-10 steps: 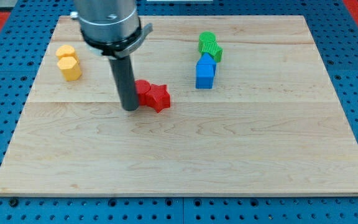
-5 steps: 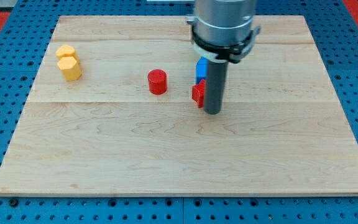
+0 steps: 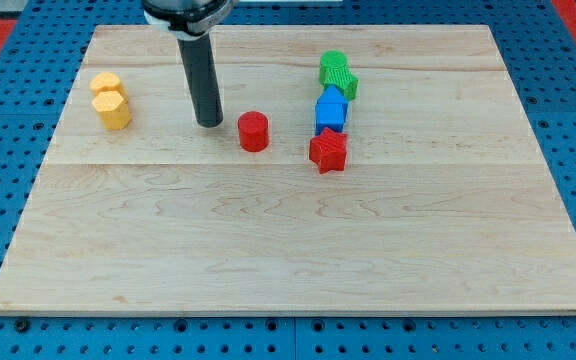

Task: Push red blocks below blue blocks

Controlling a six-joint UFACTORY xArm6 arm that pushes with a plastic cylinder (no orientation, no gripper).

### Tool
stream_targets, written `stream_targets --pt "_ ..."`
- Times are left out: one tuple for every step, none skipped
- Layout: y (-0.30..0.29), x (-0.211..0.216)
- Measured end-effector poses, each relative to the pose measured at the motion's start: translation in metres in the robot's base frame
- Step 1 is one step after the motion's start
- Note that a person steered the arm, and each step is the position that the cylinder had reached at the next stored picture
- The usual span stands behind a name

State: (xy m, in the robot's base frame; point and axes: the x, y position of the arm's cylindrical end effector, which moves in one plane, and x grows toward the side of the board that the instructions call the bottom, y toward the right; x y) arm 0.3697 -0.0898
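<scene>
Rod tip [image 3: 209, 124] is seen set down just left of red cylinder [image 3: 254, 131], nothing held. Red star [image 3: 328, 151] sits touching under blue block [image 3: 330, 111]. Cylinder best pushed rightward & slightly down, w/ contact kept centred.

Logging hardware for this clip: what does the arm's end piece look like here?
No gripper: a straight, smooth, dark grey-black cylindrical rod, uniform in width, ending in a flat tip. At the view's top, only the lower edge of a wider mount shows, metallic grey with a dark band. No cables or markings are visible.
</scene>
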Motion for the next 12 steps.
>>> stream_targets --pt "0.059 0.0" --pt "0.074 0.006" --pt "0.078 0.047" --pt "0.077 0.072" --pt "0.038 0.08" --pt "0.037 0.104" --pt "0.042 0.107" --pt "0.038 0.117" --pt "0.059 0.12" --pt "0.093 0.119" --pt "0.086 0.135" --pt "0.103 0.165"
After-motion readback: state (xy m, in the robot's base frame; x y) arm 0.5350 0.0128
